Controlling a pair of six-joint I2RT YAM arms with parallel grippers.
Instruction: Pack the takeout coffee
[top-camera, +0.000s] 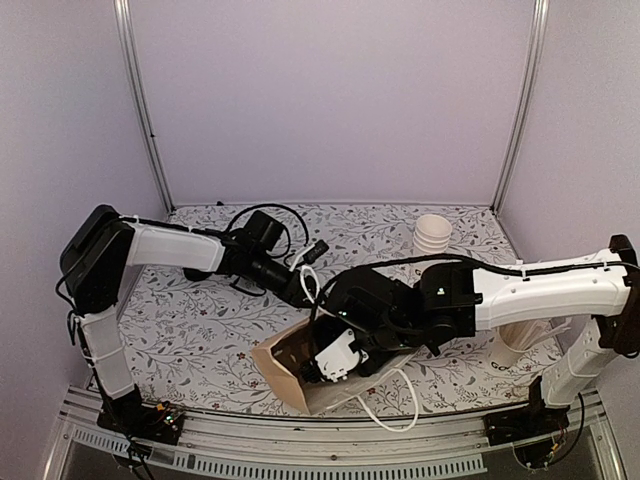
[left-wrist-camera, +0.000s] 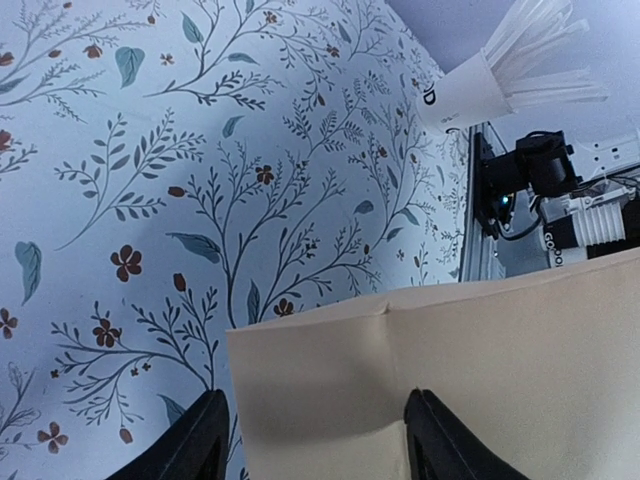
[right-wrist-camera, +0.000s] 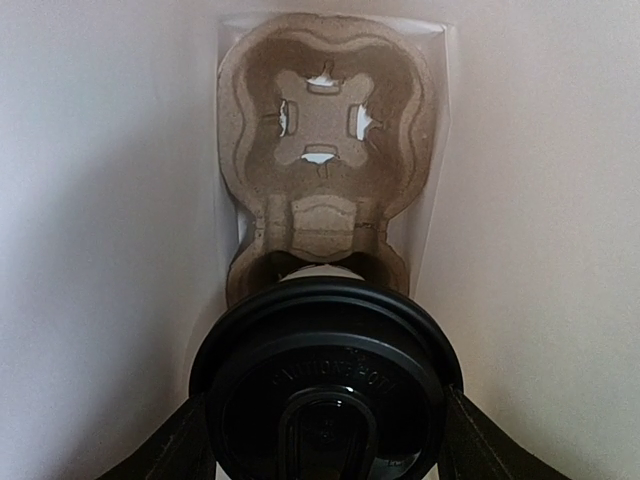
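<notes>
Toward 6 o'clock on the floral table (top-camera: 200, 310), a brown paper bag (top-camera: 285, 372) stood upright with its mouth open upward. The right gripper (right-wrist-camera: 325, 445) reached into that mouth. Its dark fingers (right-wrist-camera: 185, 445) pressed against either side of the black lid of the takeout coffee (right-wrist-camera: 325, 385), so the pincer was clamped on the cup. The cup sat inside the bag, in the near pocket of a pulp carrier (right-wrist-camera: 320, 110). The carrier's other pocket, at 12 o'clock from the lid, held nothing.

The left gripper (left-wrist-camera: 315, 440) hovered at the bag's far edge with its jaws standing apart. The bag's pale panel showed between them, though I could not tell whether either finger touched the paper.

A stack of lidless white cups (top-camera: 433, 237) stood at 1 o'clock on the table. A white cup holding straws (top-camera: 508, 350) stood at 4 o'clock, well apart from the bag.
</notes>
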